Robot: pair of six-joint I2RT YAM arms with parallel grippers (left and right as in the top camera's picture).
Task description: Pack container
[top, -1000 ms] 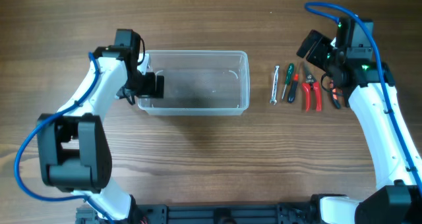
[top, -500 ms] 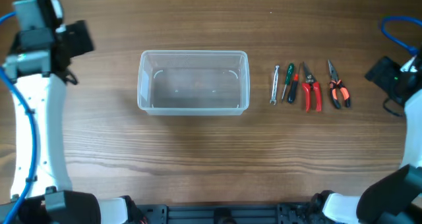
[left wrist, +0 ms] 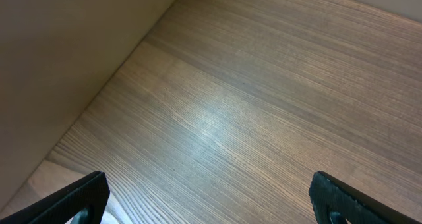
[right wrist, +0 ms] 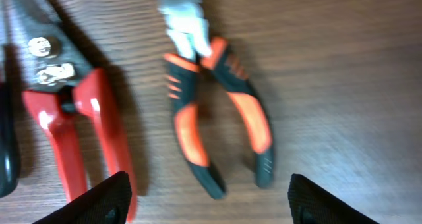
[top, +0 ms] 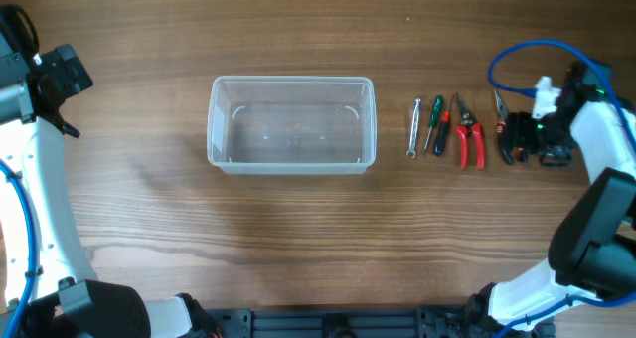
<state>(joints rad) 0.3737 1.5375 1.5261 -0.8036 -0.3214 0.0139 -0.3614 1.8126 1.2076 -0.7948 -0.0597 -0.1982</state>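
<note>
The clear plastic container stands empty in the middle of the table. To its right lie a small wrench, a green screwdriver, red-handled snips and orange-and-black pliers. My right gripper is open, low over the pliers' handles, holding nothing. My left gripper is open and empty at the far left, over bare wood.
The table's left edge runs beside my left gripper. The blue cable loops above the right arm.
My right arm has swung in from the right edge to just over the pliers. My left arm has drawn further left and up. The tools and container have not moved.
</note>
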